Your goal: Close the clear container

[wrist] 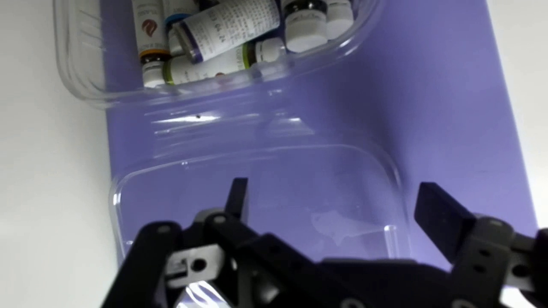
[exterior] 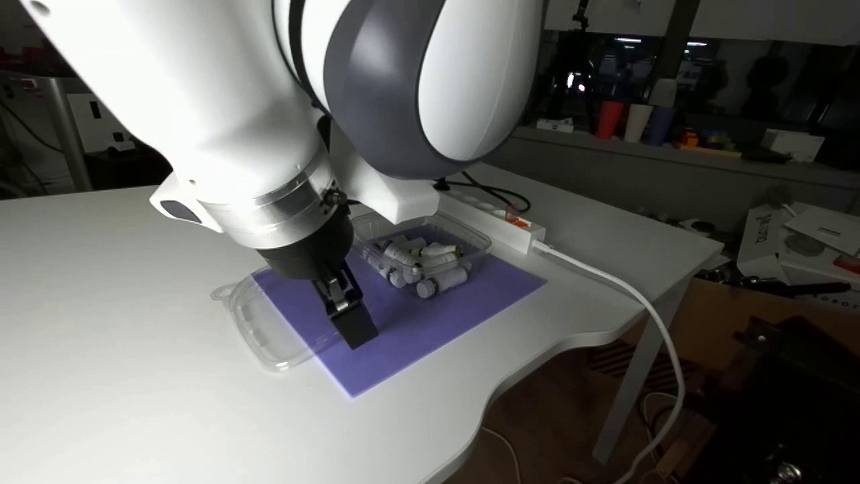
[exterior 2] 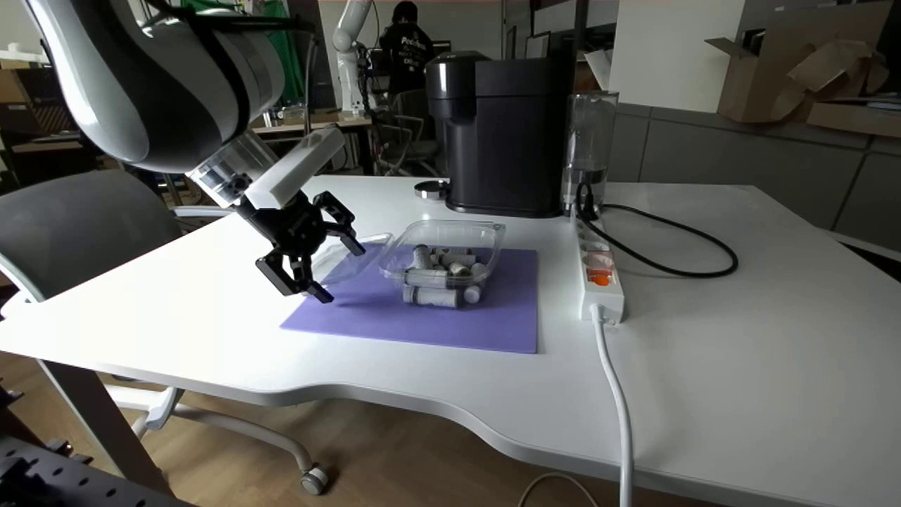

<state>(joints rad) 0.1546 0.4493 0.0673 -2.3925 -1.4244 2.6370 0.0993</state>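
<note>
The clear container [exterior 2: 394, 259] sits open on a purple sheet in both exterior views, with several small white-capped bottles [exterior 2: 431, 278] inside. Its rim also shows at the top of the wrist view [wrist: 81, 83]. The flat clear lid [exterior: 261, 326] lies spread out beside the container, partly on the sheet and partly on the white table. In the wrist view the lid [wrist: 291, 188] lies below the jaws; I cannot tell whether it is joined to the container. My gripper [wrist: 334, 201] is open and empty above the lid, also seen in an exterior view [exterior 2: 343, 271]. The lid's near part is hidden by the gripper.
The purple sheet [exterior: 430, 329] lies under the container. A white power strip [exterior 2: 598, 282] with white and black cables stands beside it. A black coffee machine [exterior 2: 510, 134] stands behind the container. The table's curved front edge [exterior 2: 422, 394] is in front of the sheet.
</note>
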